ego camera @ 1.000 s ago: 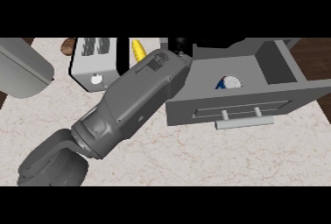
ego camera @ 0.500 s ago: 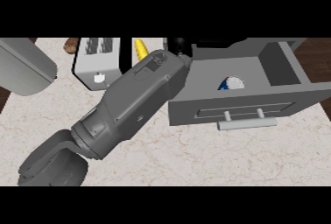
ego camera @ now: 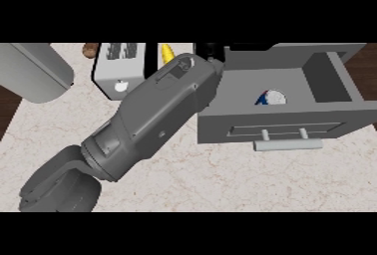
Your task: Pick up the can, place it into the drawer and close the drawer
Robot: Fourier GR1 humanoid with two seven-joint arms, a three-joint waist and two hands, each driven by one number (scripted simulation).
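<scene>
The can, white with a blue and red label, lies inside the open grey drawer at the right. The drawer's front panel and bar handle face the near side. My left forearm runs from the lower left up to the drawer's far left corner. Only a black bit of my left hand shows beyond the wrist, just past that corner and apart from the can. Most of the hand is hidden by the forearm. My right hand does not show.
A white toaster stands at the back, left of the forearm, with a yellow item and a brown item beside it. A large grey rounded body fills the upper left. The marble counter ends at a dark left edge.
The forearm has hardly moved. The can and the drawer have stayed where they were.
</scene>
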